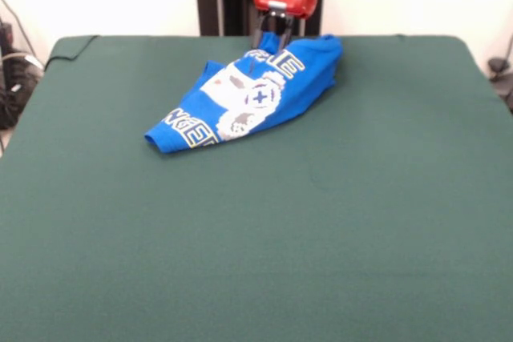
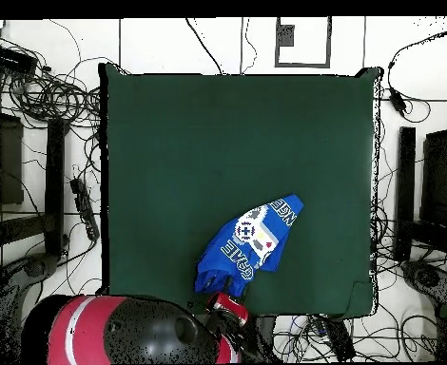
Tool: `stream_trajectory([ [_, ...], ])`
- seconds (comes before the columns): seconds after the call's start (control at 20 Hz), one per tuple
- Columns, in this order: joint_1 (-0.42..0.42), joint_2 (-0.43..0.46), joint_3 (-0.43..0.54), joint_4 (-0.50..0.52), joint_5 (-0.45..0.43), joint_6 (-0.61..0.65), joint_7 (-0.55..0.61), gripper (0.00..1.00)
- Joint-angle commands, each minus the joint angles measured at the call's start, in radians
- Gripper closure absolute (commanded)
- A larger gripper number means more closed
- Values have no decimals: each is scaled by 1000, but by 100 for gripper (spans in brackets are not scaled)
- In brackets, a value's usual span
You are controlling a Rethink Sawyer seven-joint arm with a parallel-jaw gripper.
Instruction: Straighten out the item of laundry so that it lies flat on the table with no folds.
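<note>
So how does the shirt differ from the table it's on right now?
The shirt is bright blue with white lettering; the table is plain dark green. The shirt is small and bunched into folds; the table is far larger and flat. The shirt's far end lifts toward the gripper; the table lies level.

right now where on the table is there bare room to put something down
Most of the dark green felt table is bare: everything from the crumpled bright blue T-shirt to the edge opposite the robot, and both side strips. It is crowded only at the robot's edge, where the tool meets the shirt.
</note>
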Motion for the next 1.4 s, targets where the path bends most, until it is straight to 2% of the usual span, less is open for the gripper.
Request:
stream_trajectory([
  [0.05, -31, -101, 19, -9, -55, 161, 51, 0],
  [0.25, -45, -121, 21, -18, -85, 208, 43, 0],
  [0.6, -6, -102, 27, -5, -8, 183, 66, 0],
  [0.75, -9, -85, 35, -26, -6, 174, 69, 0],
  [1.05, -7, -107, 37, -12, -9, 196, 69, 0],
  [1.35, 26, -103, 55, 8, 50, 190, 86, 0],
  [1.4, 36, -126, 55, 27, 54, 206, 84, 0],
])
